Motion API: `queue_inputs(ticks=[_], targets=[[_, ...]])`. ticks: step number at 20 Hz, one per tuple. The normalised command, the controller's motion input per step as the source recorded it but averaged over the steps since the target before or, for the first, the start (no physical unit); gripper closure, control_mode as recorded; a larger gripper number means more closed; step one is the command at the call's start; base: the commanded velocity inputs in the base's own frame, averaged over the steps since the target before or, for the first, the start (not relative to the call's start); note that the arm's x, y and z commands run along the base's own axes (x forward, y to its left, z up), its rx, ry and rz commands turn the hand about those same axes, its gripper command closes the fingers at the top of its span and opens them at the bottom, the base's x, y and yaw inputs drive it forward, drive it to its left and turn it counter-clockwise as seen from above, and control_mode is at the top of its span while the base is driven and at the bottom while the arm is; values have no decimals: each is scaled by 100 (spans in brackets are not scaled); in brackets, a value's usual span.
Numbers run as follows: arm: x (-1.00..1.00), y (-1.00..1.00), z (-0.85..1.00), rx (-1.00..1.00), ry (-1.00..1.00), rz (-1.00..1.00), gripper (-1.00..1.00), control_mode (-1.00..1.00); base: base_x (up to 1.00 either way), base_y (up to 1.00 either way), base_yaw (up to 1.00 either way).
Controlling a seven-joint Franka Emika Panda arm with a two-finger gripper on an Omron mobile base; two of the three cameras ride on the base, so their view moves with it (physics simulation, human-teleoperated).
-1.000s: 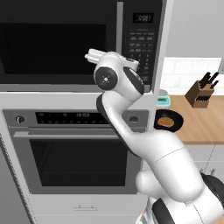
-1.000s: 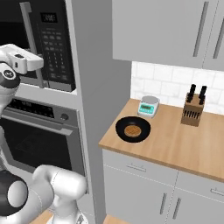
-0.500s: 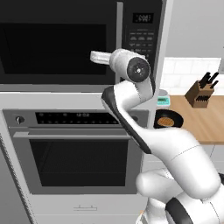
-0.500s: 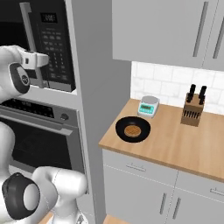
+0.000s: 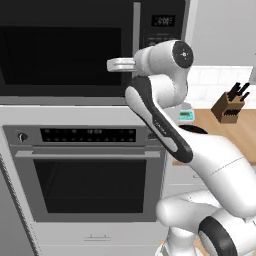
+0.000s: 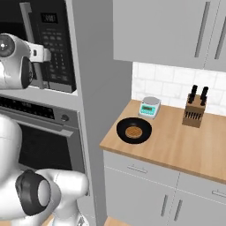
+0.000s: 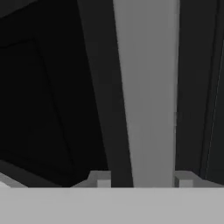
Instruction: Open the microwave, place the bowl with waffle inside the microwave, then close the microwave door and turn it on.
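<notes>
**Pincer around the handle — the door is still to be pulled**

The opening step is in hand. The microwave (image 5: 90,50) sits in the wall column above the oven (image 5: 87,165), and the microwave door (image 5: 60,50) lies flush and closed. The pincer (image 7: 142,179) is up at the vertical grey bar handle (image 7: 146,87): in the hand view one fingertip shows on each side of the bar, the right one close to it and the left one a gap away, with the bar running straight up between them. The jaws stand open around the handle, wider than the bar, and are not yet pinching it. In the left base view the hand (image 5: 122,64) reaches in from the right, level with the handle's middle, at the seam between the door glass and the keypad panel (image 5: 162,30).

The bowl with waffle (image 6: 133,130) waits on the wooden desk (image 6: 176,145) to the right of the column, near its front left corner, with a small scale (image 6: 149,107) just behind it and a knife block (image 6: 195,110) farther right. It is well apart from the arm.

Next the jaws must close, then comes the pull — judging by the handle on the door's right edge, the hinge is likely on the left, so the hand should travel toward the robot along an arc, not straight back. A loose grip could slip off the smooth bar. Only with the door swung wide can the arm turn right for the bowl.
</notes>
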Motion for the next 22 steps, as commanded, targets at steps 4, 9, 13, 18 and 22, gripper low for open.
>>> queue_inputs(ticks=[4, 9, 13, 18, 22], targets=[[-54, 100, -100, -7, 0, 28, 100, -100, 0, 0, 0], [-98, 100, -100, -17, -4, 24, 100, -100, 0, 0, 0], [-100, 100, -100, -22, -1, 19, 100, -100, 0, 0, 0], [-95, 100, -83, -27, 0, 15, 100, -100, 0, 0, 0], [-90, 100, -76, -32, 2, 11, 100, -100, 0, 0, 0]])
